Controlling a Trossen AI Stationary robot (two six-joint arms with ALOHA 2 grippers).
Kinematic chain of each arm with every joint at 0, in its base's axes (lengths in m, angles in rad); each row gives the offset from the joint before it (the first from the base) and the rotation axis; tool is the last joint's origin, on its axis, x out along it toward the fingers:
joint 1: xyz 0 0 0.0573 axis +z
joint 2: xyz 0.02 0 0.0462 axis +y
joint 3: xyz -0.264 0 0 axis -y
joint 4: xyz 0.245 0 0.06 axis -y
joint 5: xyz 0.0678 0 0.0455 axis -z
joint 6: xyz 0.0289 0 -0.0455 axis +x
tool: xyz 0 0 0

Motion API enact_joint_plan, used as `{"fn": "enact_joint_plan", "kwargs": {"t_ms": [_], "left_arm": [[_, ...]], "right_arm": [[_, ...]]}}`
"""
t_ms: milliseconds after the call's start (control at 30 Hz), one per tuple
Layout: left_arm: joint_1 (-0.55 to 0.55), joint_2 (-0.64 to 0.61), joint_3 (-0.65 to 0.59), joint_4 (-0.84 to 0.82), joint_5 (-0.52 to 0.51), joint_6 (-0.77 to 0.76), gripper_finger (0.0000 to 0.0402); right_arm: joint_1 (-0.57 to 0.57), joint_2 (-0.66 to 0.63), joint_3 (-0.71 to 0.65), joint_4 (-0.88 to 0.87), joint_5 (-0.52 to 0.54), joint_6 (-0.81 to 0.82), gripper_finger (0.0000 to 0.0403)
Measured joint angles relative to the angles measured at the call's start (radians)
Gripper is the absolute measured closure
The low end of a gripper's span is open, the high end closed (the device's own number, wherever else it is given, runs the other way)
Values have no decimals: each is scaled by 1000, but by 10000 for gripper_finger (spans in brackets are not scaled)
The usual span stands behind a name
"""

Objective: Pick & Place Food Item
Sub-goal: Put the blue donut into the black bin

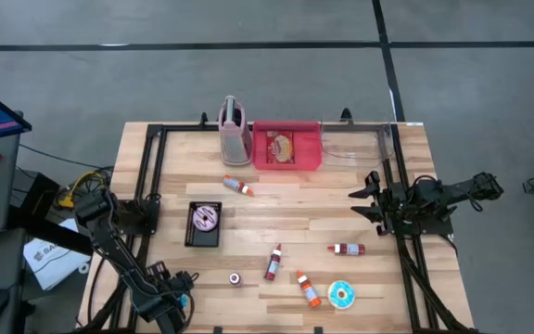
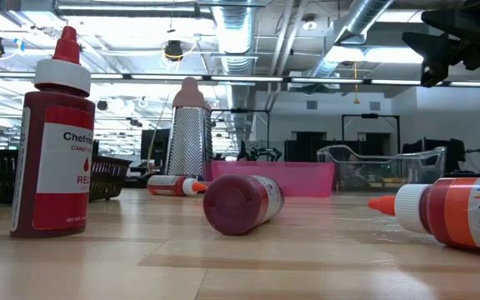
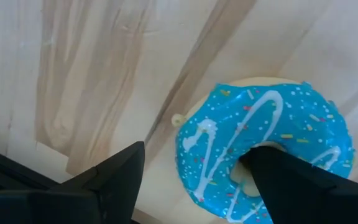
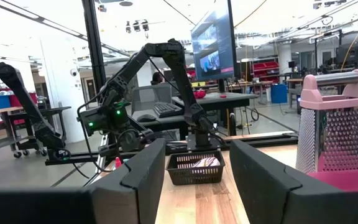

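Note:
A blue-iced donut (image 3: 278, 118) with white drizzle and sprinkles lies flat on the wooden table near its near-left corner (image 1: 183, 298). My left gripper (image 3: 194, 155) points straight down over it, open. One finger (image 3: 278, 180) stands in the donut's hole. The other finger (image 3: 114, 180) stands outside the ring, over bare wood. In the high view this gripper (image 1: 176, 302) sits at the near left. My right gripper (image 1: 364, 202) waits open and level at the table's right side, with nothing between its fingers. My left gripper comes from above with its fingers on either side of one part of the donut's ring (image 3: 204, 155). The outer finger stands clear of the icing. Whether the finger in the hole touches the donut I cannot tell. The donut lies flat on the table.
A black tray (image 1: 193, 239) holds a pink donut (image 1: 206, 219). At the far edge stand a grater (image 1: 235, 130), a red basket (image 1: 309, 160) and a clear bin (image 1: 355, 147). Several sauce bottles (image 1: 273, 262) and another donut (image 1: 342, 295) lie near the front.

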Motion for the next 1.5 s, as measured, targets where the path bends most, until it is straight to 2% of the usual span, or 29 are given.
{"fn": "enact_joint_plan", "kwargs": {"t_ms": [433, 733, 933, 1333, 1500], "left_arm": [[1, -2, 0, 32, -18, -9, 235], [21, -71, 0, 8, -186, -43, 278], [47, -154, 0, -60, -399, -112, 304], [229, -240, 0, -260, -658, -120, 325], [329, -257, 0, -294, -670, -102, 325]], "right_arm": [[0, 0, 0, 1, 0, 0, 228], [0, 0, 0, 6, 0, 2, 228], [0, 0, 0, 6, 0, 1, 228], [0, 0, 0, 2, -4, -1, 228], [0, 0, 0, -1, -4, -1, 228]]}}
